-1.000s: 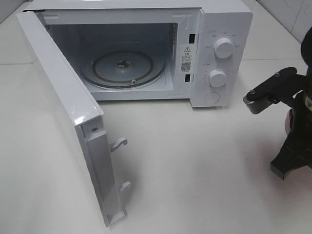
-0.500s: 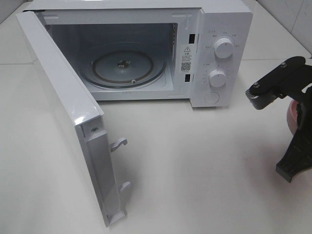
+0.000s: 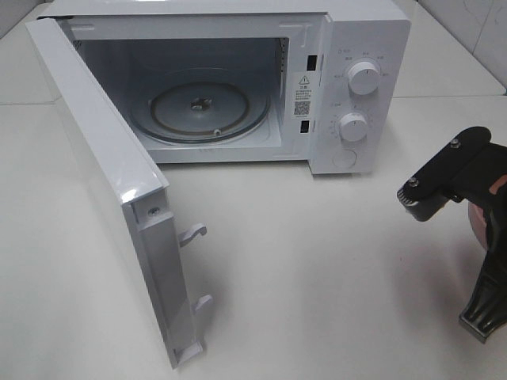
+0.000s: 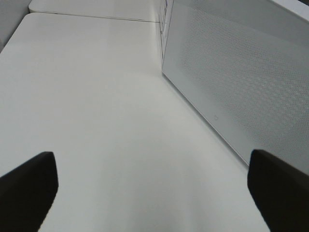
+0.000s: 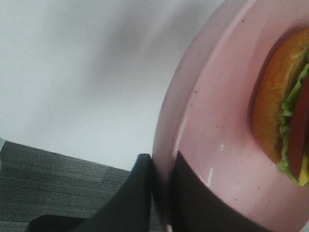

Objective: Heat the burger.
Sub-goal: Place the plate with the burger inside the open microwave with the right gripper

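Door (image 3: pixel 95 150) of microwave (image 3: pixel 364 47) stands wide and turntable (image 3: pixel 202 107) is bare, so opening's done. R gripper (image 5: pixel 161 166) jaws pinch rim of pink plate (image 5: pixel 217 121); burger (image 5: pixel 277 96) sits on plate just beyond jaws, not yet in oven. L gripper (image 4: pixel 152 193) jaws spread wide, empty, door beside them. Left to do: load plate w/ burger, shut door, set timer.

Kitchen mock-up, open microwave (image 3: pixel 301 47), white table (image 3: pixel 317 269)
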You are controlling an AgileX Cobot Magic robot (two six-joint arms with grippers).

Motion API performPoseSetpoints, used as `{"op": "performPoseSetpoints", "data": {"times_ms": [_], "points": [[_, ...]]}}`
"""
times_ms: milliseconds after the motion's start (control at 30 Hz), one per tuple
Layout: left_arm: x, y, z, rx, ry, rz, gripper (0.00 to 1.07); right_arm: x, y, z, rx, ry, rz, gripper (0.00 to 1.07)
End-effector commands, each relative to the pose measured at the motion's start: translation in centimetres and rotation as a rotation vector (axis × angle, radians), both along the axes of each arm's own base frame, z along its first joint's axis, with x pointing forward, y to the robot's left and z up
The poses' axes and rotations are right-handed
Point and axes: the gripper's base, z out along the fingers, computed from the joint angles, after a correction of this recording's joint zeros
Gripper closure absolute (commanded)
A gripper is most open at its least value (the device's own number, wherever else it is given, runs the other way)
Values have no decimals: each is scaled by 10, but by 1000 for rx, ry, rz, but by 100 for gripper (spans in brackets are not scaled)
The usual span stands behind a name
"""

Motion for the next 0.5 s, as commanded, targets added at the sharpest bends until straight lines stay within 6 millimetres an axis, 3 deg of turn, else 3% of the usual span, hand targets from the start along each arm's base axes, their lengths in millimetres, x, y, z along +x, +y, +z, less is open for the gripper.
{"op": "performPoseSetpoints", "data": {"times_ms": [33,500], "points": [[-2,0,1,-3,-30,4,7,-1,-2,-2,-56,-54,45,107],[-2,0,1,-3,-30,4,7,-13,7,-11,-80,-80,136,107]]}}
